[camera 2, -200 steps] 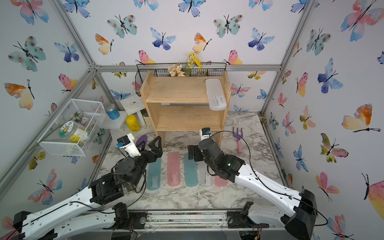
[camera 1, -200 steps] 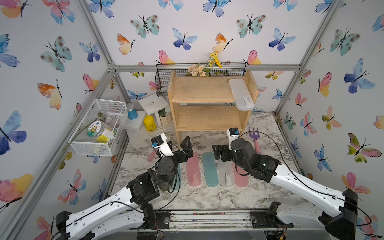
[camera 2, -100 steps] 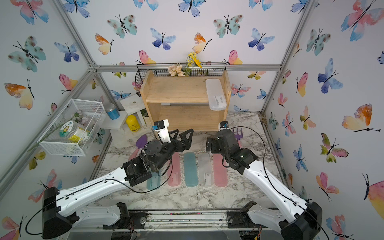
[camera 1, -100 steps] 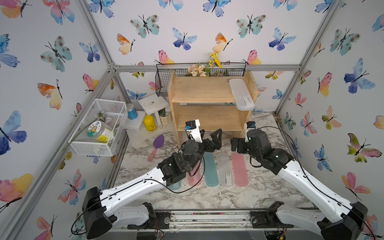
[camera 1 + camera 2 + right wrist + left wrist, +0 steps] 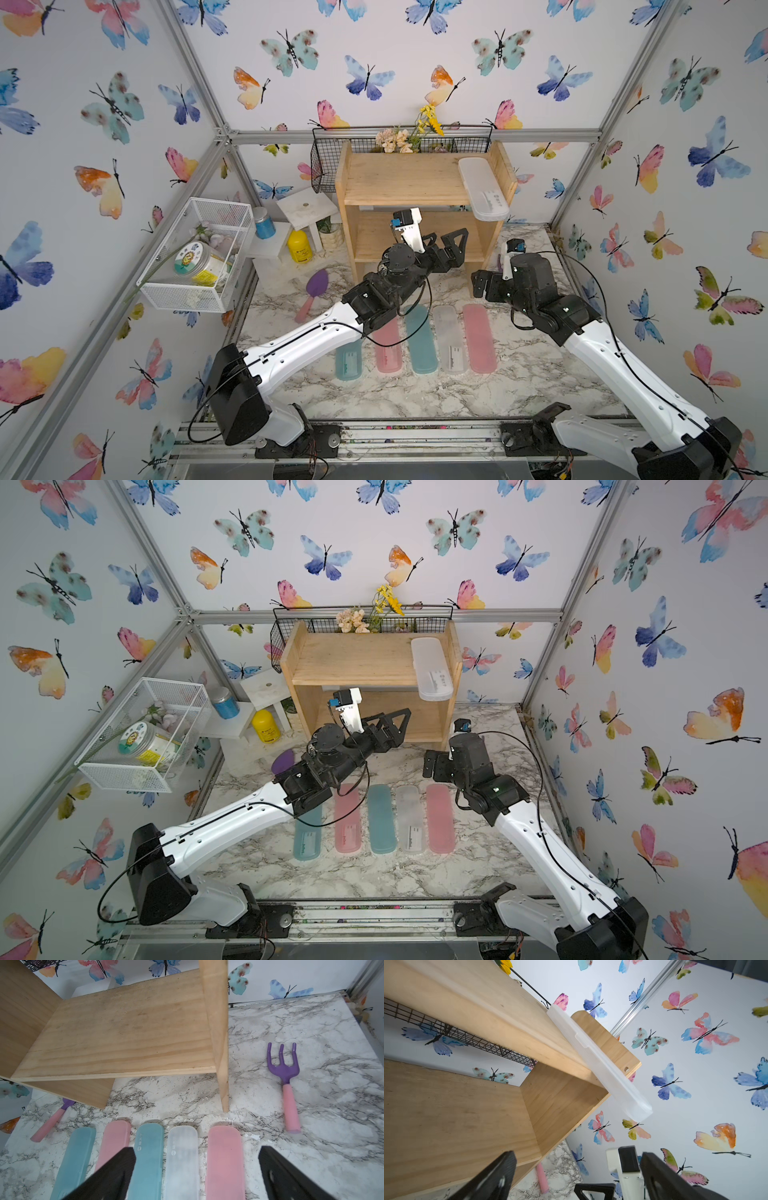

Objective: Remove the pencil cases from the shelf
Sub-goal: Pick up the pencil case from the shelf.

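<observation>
Top views. Pine shelf point(image 5: 399, 183) stood at the back of the marble table point(image 5: 415, 390). One frosted clear pencil case point(image 5: 482, 188) lay on the top tier at its right end, front end overhanging the edge point(image 5: 431, 673). Five pencil cases lay side by side on the table before the shelf: teal point(image 5: 348, 359), pink point(image 5: 387, 347), teal point(image 5: 420, 338), clear point(image 5: 449, 338), pink point(image 5: 480, 337). Left gripper point(image 5: 446, 245) was spread wide, empty, at the lower tier's opening. Right gripper point(image 5: 484, 284) stood beside the shelf's right front foot, jaws parted, holding nothing. Purple trowel point(image 5: 313, 289) lay left of the shelf.

Left wrist view. Clear case point(image 5: 602, 1064) seen from below, jutting past the top tier; both gripper fingers point(image 5: 492, 1180) well apart.

Right wrist view. Bare lower tier point(image 5: 124, 1036); five cases in a row; purple fork point(image 5: 284, 1076) on the table to the side; gripper fingers point(image 5: 112, 1176) spread.
</observation>
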### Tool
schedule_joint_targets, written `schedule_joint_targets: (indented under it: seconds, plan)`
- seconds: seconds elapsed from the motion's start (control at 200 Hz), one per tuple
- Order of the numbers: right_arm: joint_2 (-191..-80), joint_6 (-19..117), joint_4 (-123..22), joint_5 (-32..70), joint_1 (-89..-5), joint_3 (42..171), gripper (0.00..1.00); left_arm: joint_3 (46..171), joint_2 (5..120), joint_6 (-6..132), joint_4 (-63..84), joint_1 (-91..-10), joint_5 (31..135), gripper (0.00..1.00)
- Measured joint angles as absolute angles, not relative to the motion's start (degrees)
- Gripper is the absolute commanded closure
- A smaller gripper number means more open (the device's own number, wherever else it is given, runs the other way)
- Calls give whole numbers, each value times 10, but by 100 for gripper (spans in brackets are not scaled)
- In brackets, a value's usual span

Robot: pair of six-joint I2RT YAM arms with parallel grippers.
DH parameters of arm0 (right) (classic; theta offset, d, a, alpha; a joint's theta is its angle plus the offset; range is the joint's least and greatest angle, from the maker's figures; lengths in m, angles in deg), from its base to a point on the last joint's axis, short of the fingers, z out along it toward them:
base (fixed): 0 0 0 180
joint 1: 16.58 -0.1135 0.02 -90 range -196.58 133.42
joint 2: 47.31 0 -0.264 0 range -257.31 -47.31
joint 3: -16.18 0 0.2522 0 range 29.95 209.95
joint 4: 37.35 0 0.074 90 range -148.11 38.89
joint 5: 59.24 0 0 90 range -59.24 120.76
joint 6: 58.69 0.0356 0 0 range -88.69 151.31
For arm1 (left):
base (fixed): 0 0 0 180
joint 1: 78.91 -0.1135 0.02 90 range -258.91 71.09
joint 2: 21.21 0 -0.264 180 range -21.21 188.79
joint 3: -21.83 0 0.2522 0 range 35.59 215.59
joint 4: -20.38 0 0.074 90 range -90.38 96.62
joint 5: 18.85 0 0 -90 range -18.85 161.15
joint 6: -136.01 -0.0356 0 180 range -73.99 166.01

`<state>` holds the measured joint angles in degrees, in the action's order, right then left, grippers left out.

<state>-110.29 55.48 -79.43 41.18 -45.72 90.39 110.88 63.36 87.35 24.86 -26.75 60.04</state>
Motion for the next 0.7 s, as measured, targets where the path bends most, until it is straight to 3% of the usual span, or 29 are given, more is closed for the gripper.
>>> schedule_joint_targets:
  seconds: [0.571,0.701]
  plan:
    - [-1101,544,-795,408,-441,877,1,1335,809,999,236,-289,727,0]
    - [-1100,541,-795,408,-439,876,1,1354,826,1008,220,-289,727,13]
